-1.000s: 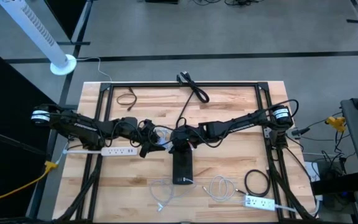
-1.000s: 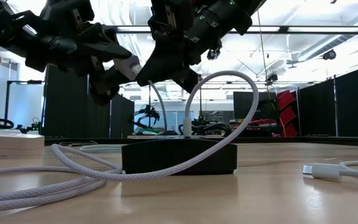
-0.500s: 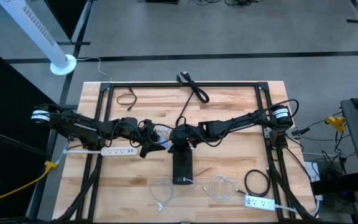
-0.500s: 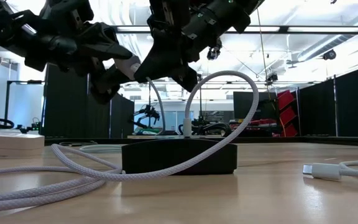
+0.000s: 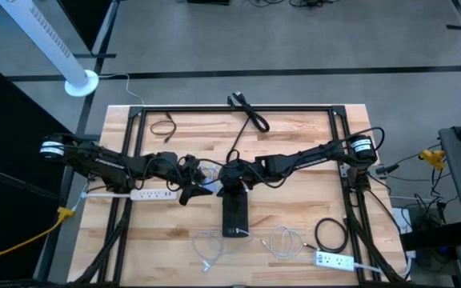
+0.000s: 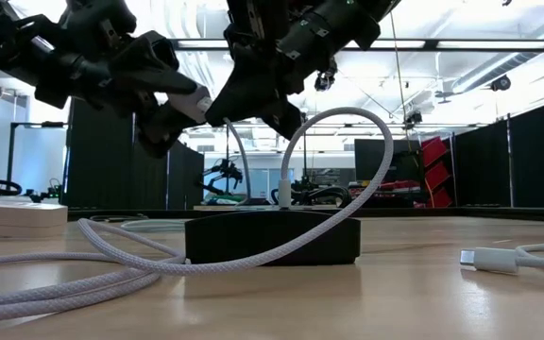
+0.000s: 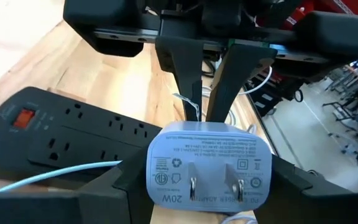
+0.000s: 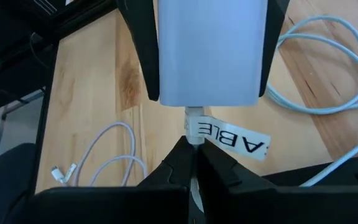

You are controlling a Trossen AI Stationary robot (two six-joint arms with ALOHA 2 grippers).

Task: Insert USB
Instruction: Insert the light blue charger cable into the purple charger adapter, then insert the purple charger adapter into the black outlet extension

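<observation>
Fingers of your left gripper (image 7: 207,205) are clamped on the flat sides of the white charger block (image 7: 209,165), its two prongs facing back at the wrist camera near the bottom centre of the left wrist frame. Your right gripper (image 8: 193,163) has its fingers pinched shut on the cable, just behind the USB plug and the label, at the middle of the right wrist frame. The tip sits right at the charger's port face; you cannot tell from these views whether it has entered or only touches.

In the high view both grippers meet at the centre of the wooden surface (image 5: 294,204), just above the black box (image 5: 235,214); a black power strip (image 7: 61,137) lies at the left of the left wrist frame.

The charger looks light, rigid and smooth-sided, so it may well twist in your grip if you push off-axis; hold it square across the broad faces. The plug is small and stiff, its cable soft and springy, so the cable will likely tug it sideways. Your hold is on the cord, not the plug's hard shell, so press straight along the port's axis.
</observation>
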